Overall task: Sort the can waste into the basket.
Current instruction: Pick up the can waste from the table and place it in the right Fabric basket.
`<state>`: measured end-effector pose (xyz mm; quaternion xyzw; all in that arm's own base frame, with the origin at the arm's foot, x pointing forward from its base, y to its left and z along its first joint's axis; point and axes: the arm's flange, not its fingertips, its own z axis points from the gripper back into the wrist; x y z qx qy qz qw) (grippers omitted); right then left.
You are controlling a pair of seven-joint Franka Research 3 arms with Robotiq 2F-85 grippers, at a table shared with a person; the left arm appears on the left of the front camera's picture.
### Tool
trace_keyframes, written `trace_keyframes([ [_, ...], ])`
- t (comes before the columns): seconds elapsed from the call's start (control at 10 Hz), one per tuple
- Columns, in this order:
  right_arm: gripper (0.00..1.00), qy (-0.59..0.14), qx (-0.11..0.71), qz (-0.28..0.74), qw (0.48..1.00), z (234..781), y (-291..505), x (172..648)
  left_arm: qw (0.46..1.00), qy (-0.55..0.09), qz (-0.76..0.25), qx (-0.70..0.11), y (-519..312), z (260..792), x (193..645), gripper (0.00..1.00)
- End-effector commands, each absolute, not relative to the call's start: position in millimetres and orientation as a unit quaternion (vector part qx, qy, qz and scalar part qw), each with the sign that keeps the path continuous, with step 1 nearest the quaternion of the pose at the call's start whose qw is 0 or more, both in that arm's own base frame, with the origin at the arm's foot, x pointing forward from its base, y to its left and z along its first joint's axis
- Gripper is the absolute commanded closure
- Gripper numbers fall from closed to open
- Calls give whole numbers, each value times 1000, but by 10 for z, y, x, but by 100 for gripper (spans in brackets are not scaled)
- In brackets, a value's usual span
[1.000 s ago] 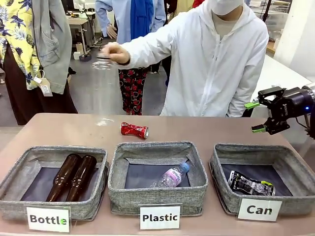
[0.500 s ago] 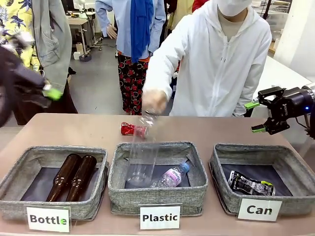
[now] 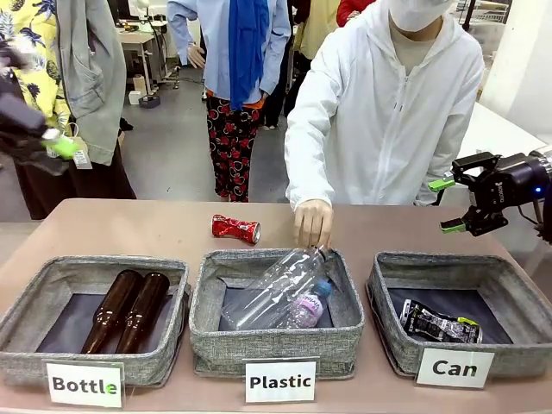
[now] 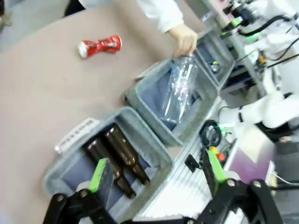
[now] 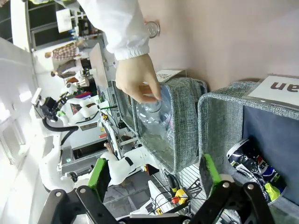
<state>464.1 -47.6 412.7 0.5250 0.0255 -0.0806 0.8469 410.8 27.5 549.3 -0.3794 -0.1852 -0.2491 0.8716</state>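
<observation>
The left gripper (image 3: 53, 148), blurred and edge-cropped, and the right gripper (image 3: 447, 205) gape empty; the grey woven "Can" basket (image 3: 511, 360) holds a crushed black-and-silver can (image 3: 438, 325).

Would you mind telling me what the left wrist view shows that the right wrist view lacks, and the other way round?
Left wrist view: the red can lying on the bare table, outside every basket, and two brown bottles in the Bottle basket. Right wrist view: the partly cut-off label on the Can basket, and a close look at the black and silver can inside it. Both: the person's hand on a clear plastic bottle leaning in the middle basket.
</observation>
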Motion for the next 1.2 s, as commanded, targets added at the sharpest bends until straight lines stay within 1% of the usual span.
trace_keyframes([
  [0.0, 0, 23, 526, -69, 848, 4148, -500, 4646, 860, -225, -245, -386, 496, 5315, 3571, 0],
  [0.3, 0, 23, 526, -69, 848, 4148, -500, 4646, 864, -244, -236, -373, 321, 5326, 3562, 0],
  [0.4, 0, 23, 526, -69, 848, 4148, -500, 4646, 891, -242, -217, -318, -54, 5338, 3770, 0],
  [0.5, 0, 23, 526, -69, 848, 4148, -500, 4646, 891, -218, -293, -271, -524, 5267, 4078, 0],
  [0.6, 0, 23, 526, -69, 848, 4148, -500, 4646, 875, -182, -388, -226, -980, 5114, 4423, 0],
  [0.7, 0, 23, 526, -69, 848, 4148, -500, 4646, 858, -154, -443, -211, -1370, 4955, 4729, 0],
  [0.8, 0, 23, 526, -69, 848, 4148, -500, 4646, 829, -150, -496, -212, -1747, 4861, 4964, 0],
  [0.9, 0, 23, 526, -69, 848, 4148, -500, 4646, 816, -162, -520, -195, -2001, 4835, 5109, 0],
  [1.0, 0, 23, 526, -69, 848, 4148, -500, 4646, 795, -160, -555, -184, -2218, 4815, 5209, 0],
  [1.1, 0, 23, 526, -69, 848, 4148, -500, 4646, 782, -159, -585, -145, -2387, 4737, 5292, 0],
])
